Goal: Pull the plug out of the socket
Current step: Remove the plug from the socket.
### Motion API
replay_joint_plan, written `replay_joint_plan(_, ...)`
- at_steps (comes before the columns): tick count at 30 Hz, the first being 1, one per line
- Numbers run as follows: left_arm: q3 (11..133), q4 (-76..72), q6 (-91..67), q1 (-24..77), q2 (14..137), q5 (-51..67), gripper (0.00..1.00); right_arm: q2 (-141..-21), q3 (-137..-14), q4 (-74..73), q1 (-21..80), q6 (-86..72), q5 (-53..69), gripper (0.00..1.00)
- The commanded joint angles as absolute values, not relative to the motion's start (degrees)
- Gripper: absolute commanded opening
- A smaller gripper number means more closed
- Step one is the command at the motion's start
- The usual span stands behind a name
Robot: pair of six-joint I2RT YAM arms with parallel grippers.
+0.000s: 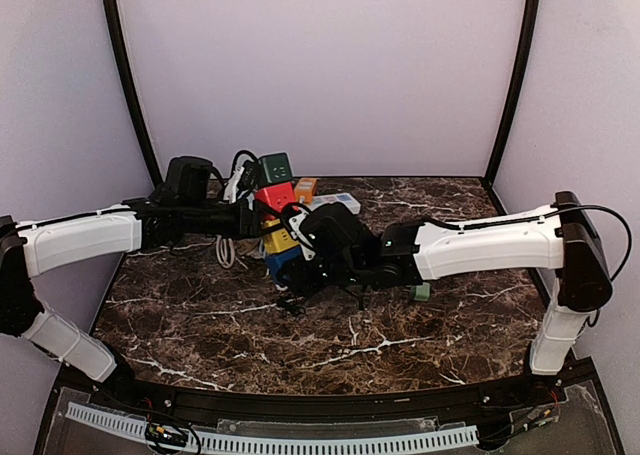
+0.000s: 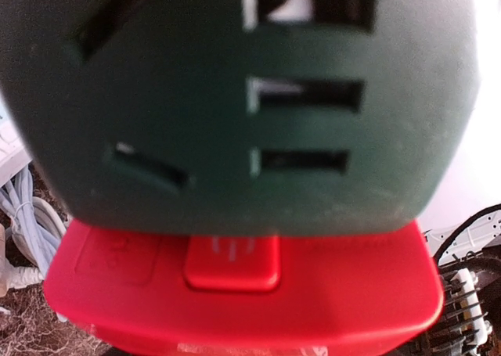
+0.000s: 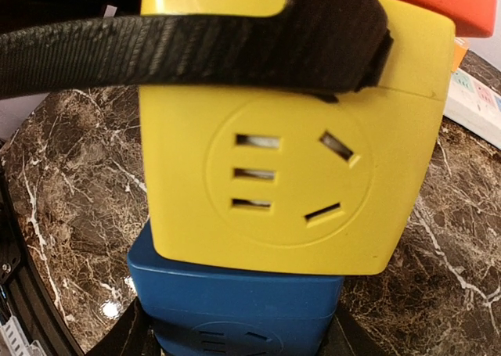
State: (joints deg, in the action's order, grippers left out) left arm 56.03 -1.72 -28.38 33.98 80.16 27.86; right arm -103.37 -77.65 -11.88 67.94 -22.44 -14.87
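Observation:
A stack of plug-in socket cubes is held up above the table: green (image 1: 272, 167) on top, then red (image 1: 275, 197), yellow (image 1: 278, 237) and blue (image 1: 281, 265). My left gripper (image 1: 250, 215) is shut on the yellow cube, below the red cube. Its wrist view is filled by the green cube (image 2: 235, 98) above the red cube (image 2: 235, 293), and its fingers are hidden. My right gripper (image 3: 235, 344) is shut on the blue cube (image 3: 235, 301), one dark finger on each side. The yellow cube (image 3: 290, 176) sits just above it.
A white power strip (image 1: 335, 202) and an orange cube (image 1: 305, 186) lie behind the stack. White cable (image 1: 226, 252) coils to its left. A black finger of my left gripper crosses the top of the yellow cube. A small green piece (image 1: 421, 292) lies under the right arm.

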Motion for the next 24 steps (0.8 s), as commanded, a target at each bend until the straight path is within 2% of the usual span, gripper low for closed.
replay_joint_plan(1,59.8,-5.8,-27.1,34.2,78.9,32.1,0.01,-101.6,-77.0,-10.9,68.0,-18.1,-14.4,0.0)
replay_joint_plan(24,58.7,-4.9,-24.4,34.2,75.1,26.4,0.01,-99.0,-74.5,-12.9,66.3,-30.7,-15.1,0.0)
